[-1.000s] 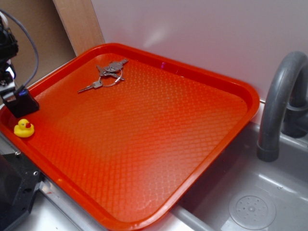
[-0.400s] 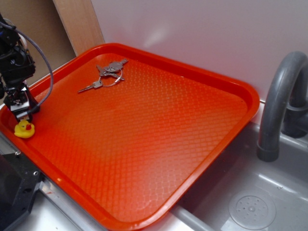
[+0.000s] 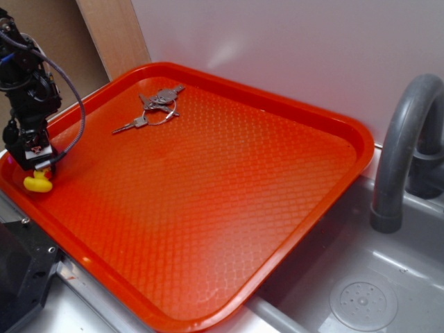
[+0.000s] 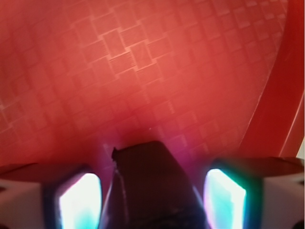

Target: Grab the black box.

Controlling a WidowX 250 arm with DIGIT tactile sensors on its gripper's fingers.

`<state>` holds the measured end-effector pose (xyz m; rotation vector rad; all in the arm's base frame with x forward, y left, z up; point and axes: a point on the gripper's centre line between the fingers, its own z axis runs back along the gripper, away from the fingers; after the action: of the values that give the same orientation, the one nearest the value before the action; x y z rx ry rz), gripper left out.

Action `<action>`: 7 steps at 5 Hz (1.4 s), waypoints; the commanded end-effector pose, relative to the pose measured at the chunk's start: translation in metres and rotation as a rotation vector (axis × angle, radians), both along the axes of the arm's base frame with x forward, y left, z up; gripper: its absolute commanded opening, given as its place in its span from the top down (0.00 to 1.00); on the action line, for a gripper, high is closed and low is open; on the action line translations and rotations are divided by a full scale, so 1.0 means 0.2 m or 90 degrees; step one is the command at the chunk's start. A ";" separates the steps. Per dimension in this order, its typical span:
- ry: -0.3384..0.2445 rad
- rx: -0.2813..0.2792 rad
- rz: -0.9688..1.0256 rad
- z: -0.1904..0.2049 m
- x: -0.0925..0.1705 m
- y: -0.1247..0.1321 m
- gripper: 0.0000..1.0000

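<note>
In the wrist view, the black box point(image 4: 148, 179) lies on the red tray point(image 4: 143, 71) between my two fingers, with a gap on each side. Its near end runs out of the bottom of the frame. My gripper point(image 4: 150, 195) is open, and its glowing pads point(image 4: 78, 200) stand left and right of the box. In the exterior view, the gripper point(image 3: 31, 161) points down at the tray's left corner and hides most of the box.
A yellow rubber duck point(image 3: 38, 182) sits just in front of the gripper. The tray rim point(image 3: 14, 182) runs close by on the left. A key bunch point(image 3: 156, 105) lies at the back. A large black device point(image 3: 21, 274) stands at the lower left, and a sink with a grey faucet point(image 3: 402, 152) on the right.
My gripper has come in from the left and lowered over the black box. The box now sits between the fingers and is largely hidden in the exterior view. The duck has moved slightly.
</note>
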<state>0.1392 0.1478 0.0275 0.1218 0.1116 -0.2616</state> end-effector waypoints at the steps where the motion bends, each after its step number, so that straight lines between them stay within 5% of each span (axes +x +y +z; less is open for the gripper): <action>1: -0.023 0.037 0.013 0.11 0.01 0.05 1.00; 4: -0.114 0.011 0.143 0.72 0.30 -0.44 1.00; 5: -0.105 -0.045 0.177 0.81 0.46 -0.54 1.00; 7: -0.129 -0.051 0.198 0.70 0.63 -0.53 1.00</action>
<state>0.2585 0.0371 0.1501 0.0419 -0.0181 0.0638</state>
